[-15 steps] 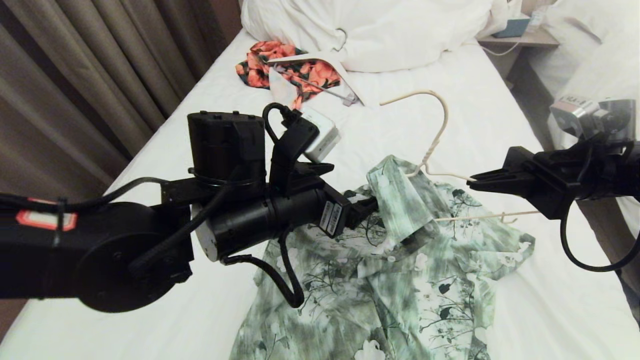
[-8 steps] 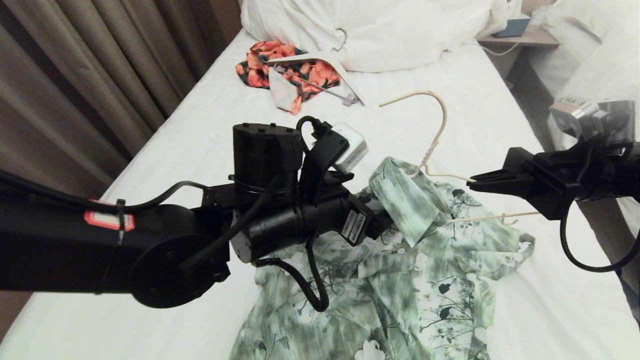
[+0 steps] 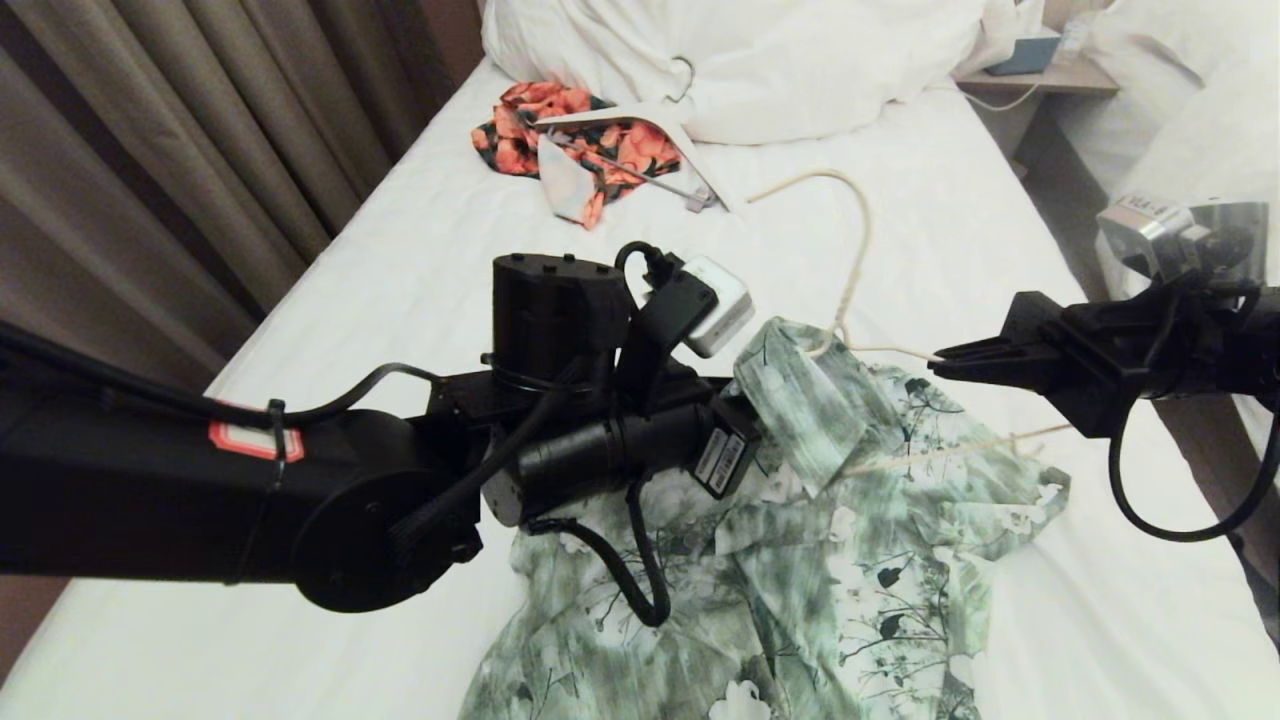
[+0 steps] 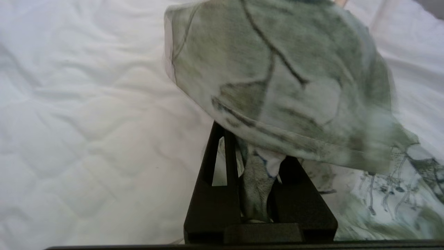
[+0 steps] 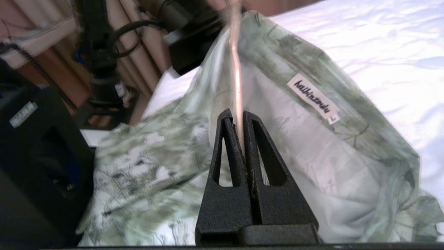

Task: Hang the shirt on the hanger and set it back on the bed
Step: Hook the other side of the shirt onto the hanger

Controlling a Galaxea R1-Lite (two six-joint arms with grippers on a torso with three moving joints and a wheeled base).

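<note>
Shirt (image 3: 800, 560) is spread on the bed (image 3: 420, 280), in the near half of the sheet, collar end toward the far side. The collar part is lifted off the sheet and draped over one arm of the hanger (image 3: 858, 250).

Left gripper (image 4: 255, 166) is seen at the left edge of the raised collar; its fingers are pressed onto a fold of shirt fabric, which is bunched between them in the left wrist view. In the head view these fingertips are hidden behind the arm and the cloth.

Right gripper (image 3: 945, 362) is held at the right of the collar, level, pointing left. Its fingers are pressed together on the thin cream rod of the hanger, as shown in the right wrist view. The hanger's hook curves toward the far side above the sheet; its lower bar is seen running right across the shirt's shoulder.

A sewn label (image 5: 313, 98) is visible inside the collar.

Far along the bed, an orange-red floral garment (image 3: 570, 135) with a white hanger (image 3: 640, 125) is noted beside the pillows (image 3: 760, 60). Curtains (image 3: 180, 150) are seen at left.
</note>
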